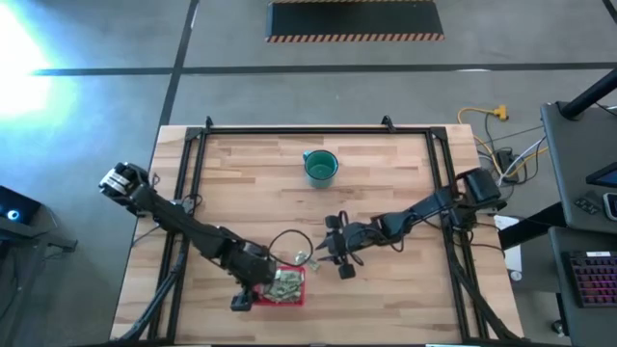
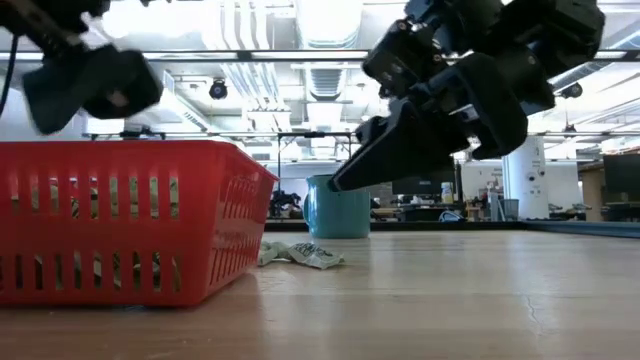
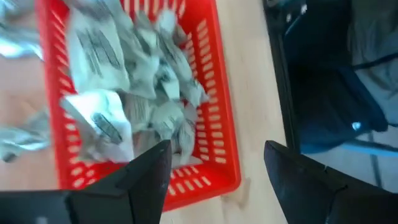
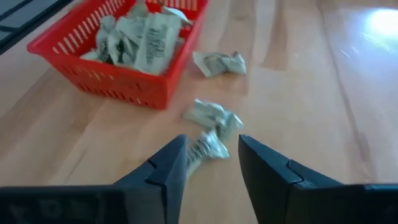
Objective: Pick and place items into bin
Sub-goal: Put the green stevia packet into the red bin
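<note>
The red bin [image 1: 286,288] stands near the table's near edge and holds a heap of pale green and whitish packets [image 3: 130,87]. My left gripper [image 3: 214,152] hovers open over the bin's near-left corner with nothing between its fingers. My right gripper [image 4: 212,149] is open too, raised off the table just right of the bin, as the low view shows [image 2: 345,182]. Loose packets [image 4: 211,118] lie flat on the wood under and beyond its fingertips, with another [image 4: 219,63] closer to the bin's wall.
A round teal cup [image 1: 320,167] stands toward the table's far edge, well away from both arms. A black frame [image 1: 193,154] runs along the table's left, far and right sides. Bare wood [image 1: 386,299] lies to the right of the bin.
</note>
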Controlling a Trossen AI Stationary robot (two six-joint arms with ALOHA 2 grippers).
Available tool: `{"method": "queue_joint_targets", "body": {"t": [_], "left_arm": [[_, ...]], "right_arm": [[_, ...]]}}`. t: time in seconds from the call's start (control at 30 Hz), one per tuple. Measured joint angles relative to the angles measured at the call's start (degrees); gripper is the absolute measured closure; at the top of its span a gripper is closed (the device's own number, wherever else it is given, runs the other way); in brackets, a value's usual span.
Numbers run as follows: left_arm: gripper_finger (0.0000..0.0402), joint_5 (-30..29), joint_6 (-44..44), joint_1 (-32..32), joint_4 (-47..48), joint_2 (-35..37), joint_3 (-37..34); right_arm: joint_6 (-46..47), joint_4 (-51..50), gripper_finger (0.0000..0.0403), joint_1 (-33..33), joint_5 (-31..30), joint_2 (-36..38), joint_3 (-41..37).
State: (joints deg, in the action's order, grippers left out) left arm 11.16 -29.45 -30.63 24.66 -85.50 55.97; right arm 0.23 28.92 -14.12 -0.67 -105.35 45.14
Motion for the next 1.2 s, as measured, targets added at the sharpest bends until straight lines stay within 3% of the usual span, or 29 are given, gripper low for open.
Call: {"method": "queue_joint_targets", "body": {"t": [0.13, 0.3, 0.47, 0.63, 0.83, 1.2], "left_arm": [[0.0162, -7.0, 3.0, -0.8, 0.2, 3.7, -0.1], [0.0162, -22.3, 9.9, -2.7, 0.3, 8.4, -0.4], [0.0162, -35.0, 15.4, -4.4, -0.2, 12.4, -1.1], [0.0162, -37.3, 16.9, -4.6, -0.1, 14.2, -1.8], [0.0162, -38.5, 16.8, -4.6, 0.0, 14.4, -3.2], [0.0162, -38.5, 16.3, -4.6, -2.3, 14.4, -6.5]], "right_arm": [[-2.2, -1.9, 0.0238, 0.5, 0.2, -3.2, 4.1], [-1.6, -6.1, 0.0217, 2.7, 0.4, -7.9, 9.1], [-1.1, -9.7, 0.0214, 4.7, 6.3, -12.5, 13.7], [-1.2, -12.7, 0.0215, 5.7, 11.5, -14.7, 17.3], [-2.8, -14.0, 0.0239, 5.7, 11.6, -15.1, 18.5], [-3.9, -13.7, 0.0387, 6.4, 11.6, -15.1, 17.7]]}}
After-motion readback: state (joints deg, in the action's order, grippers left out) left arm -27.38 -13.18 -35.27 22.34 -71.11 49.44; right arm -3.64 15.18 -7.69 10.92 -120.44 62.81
